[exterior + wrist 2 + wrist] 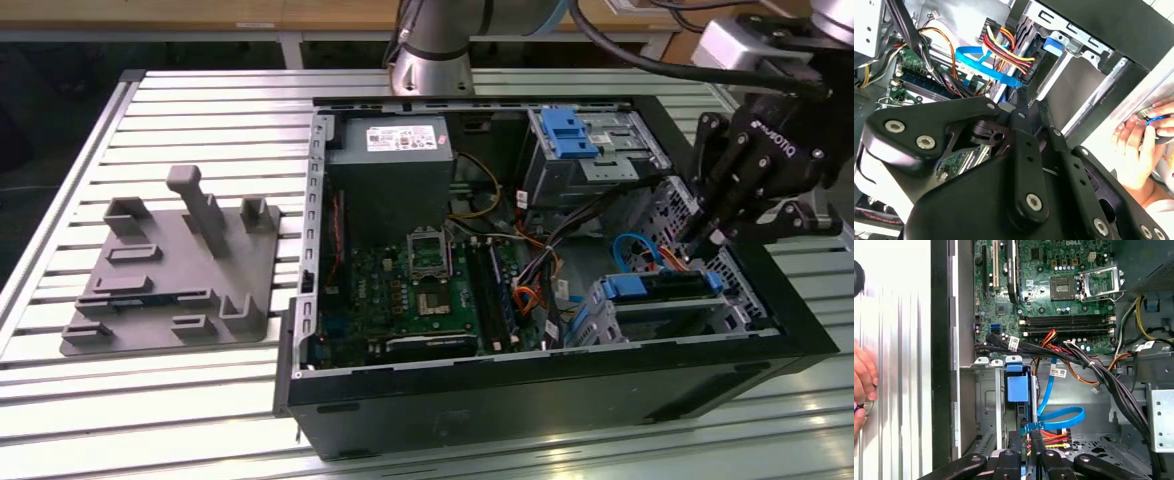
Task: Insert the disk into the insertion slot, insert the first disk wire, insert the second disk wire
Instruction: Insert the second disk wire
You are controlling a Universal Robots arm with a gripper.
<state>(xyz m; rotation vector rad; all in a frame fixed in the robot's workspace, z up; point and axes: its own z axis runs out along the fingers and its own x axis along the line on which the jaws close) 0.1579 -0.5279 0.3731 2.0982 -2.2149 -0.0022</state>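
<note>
The disk [661,288], black in its blue carrier [1017,385], sits inside the insertion slot [597,322], a silver cage at the case's lower corner on the exterior view's right. A flat blue wire [1061,417] and a red-and-yellow wire bundle [1004,52] both run to the disk's rear end. My gripper [703,240] reaches down into the case right there. In both wrist views its black fingers [1037,452] stand close together, part open, just above the disk's back edge. The tips [1023,100] are over the blue wire's end, with red-yellow strands showing between them. I cannot tell which plug, if any, is held.
A taller cage with a blue clip [567,130] stands behind the arm, loose black and orange cables [1104,380] cross beside the slot. The motherboard [427,290] and power supply [390,170] occupy the case. A grey fixture plate [174,270] lies outside. A person's hand [1136,145] rests beyond the case wall.
</note>
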